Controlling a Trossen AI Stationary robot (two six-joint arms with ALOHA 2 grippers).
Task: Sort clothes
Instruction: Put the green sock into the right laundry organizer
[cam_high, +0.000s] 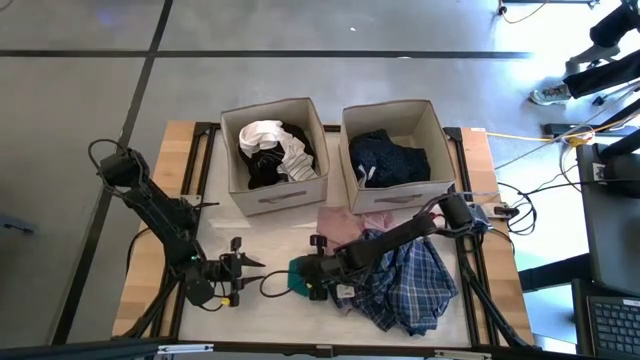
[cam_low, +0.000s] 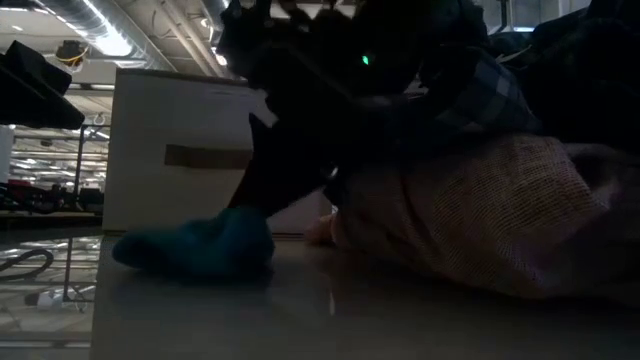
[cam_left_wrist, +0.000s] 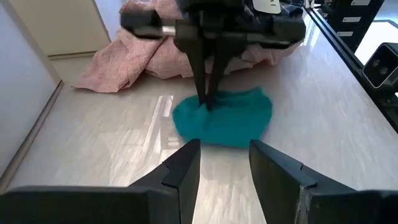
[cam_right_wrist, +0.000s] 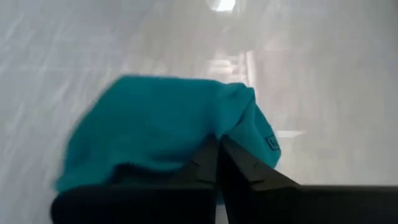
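Pinching a fold of the teal item (cam_high: 298, 277) at six o'clock on the tabletop (cam_high: 255, 240), our right tool (cam_high: 316, 279) clamped it for lifting, while our left tool (cam_high: 243, 268) waited at nine o'clock, fingers apart.

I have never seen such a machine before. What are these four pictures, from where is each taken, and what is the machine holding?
This is a robot with two dark arms at a wooden table. One picture looks straight down on the table, one looks level across its top, and two come from cameras on the arms' wrists.

At the back stand two beige fabric boxes: the left box holds black and white clothes, the right box a navy piece. On the table lie a dusty-pink garment, a blue-plaid garment and a small teal item.

The right gripper has its jaws shut on the teal item, which lies on the table. The left gripper waits beside it, jaws open, holding nothing.
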